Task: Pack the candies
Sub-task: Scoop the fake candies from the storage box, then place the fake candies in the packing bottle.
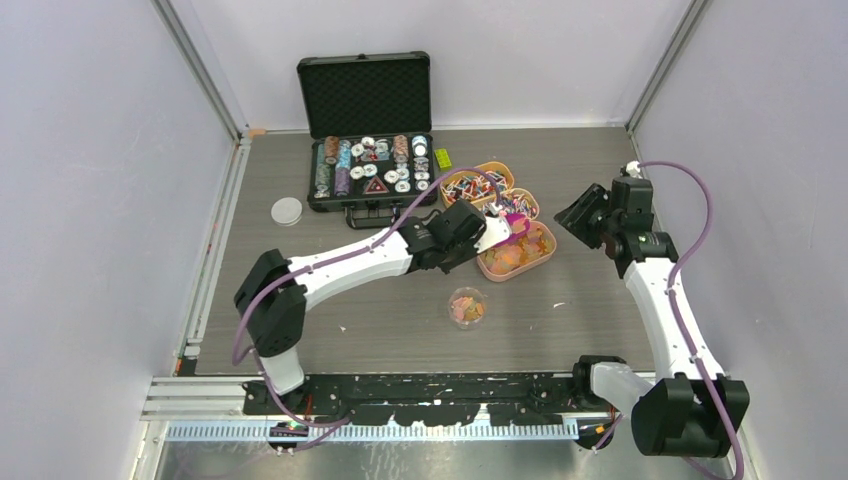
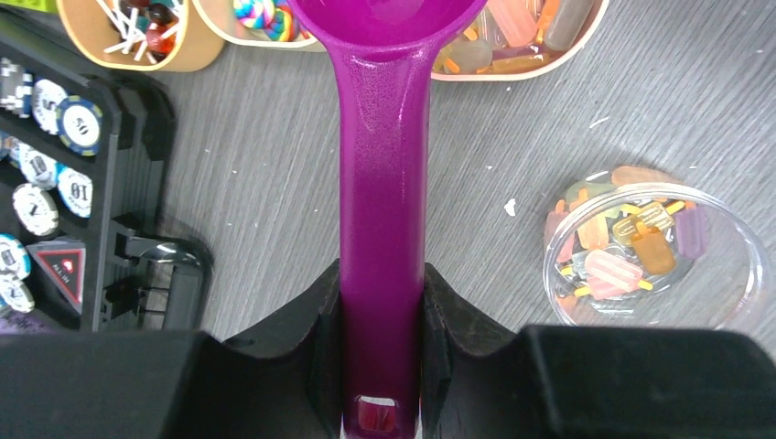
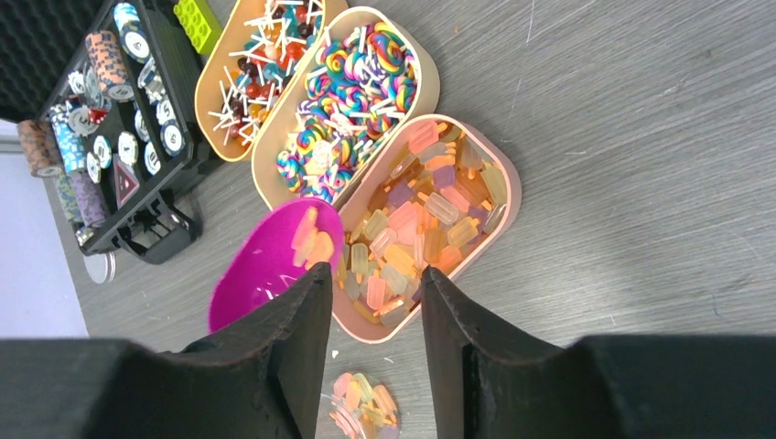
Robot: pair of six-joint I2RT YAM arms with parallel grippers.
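My left gripper clamps its fingers on the handle of the magenta scoop. The scoop's bowl sits over the edge of the pink tray and carries a few candies. More candies fill that tray and the clear cup near it. My right gripper hangs above the tray, fingers spread, gripping nothing.

The top external view looks steeply down from above and behind the arm bases, taking in the whole surface. The left wrist view sits close over the left pincer, facing along the magenta scoop. The right wrist view looks down past the right pincer from farther off. All three share the pink tray and the clear cup.
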